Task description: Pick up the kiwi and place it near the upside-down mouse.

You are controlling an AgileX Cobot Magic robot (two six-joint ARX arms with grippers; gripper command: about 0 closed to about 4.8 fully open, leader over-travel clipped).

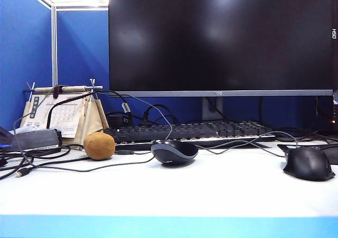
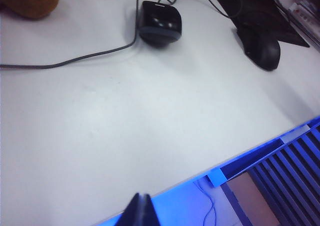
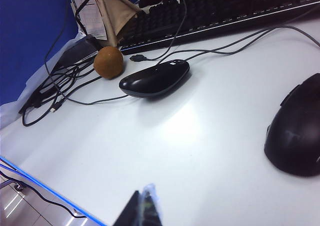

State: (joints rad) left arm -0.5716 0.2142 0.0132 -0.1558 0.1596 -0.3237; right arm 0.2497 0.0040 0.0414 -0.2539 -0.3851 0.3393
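Observation:
The brown fuzzy kiwi (image 1: 99, 145) (image 3: 108, 62) (image 2: 29, 0) rests on the white desk, left of the upside-down mouse (image 1: 174, 151) (image 2: 159, 21) (image 3: 155, 78), a low black mouse with a grey band and a thin cable. A hand's width of desk separates the two. Neither gripper shows in the exterior view. My left gripper (image 2: 140, 209) is shut and empty, back over the desk's front edge, far from the kiwi. My right gripper (image 3: 144, 206) is shut too, holding nothing, near the front edge in front of the mouse.
A bulky all-black mouse (image 1: 308, 163) (image 3: 296, 128) (image 2: 265, 49) lies at the right. A black keyboard (image 1: 190, 131) and a monitor (image 1: 222, 37) stand behind. Loose cables (image 1: 31, 161), a power adapter (image 1: 34, 139) and a desk calendar (image 1: 60, 111) crowd the back left. The blue desk edge (image 1: 169, 226) runs along the front.

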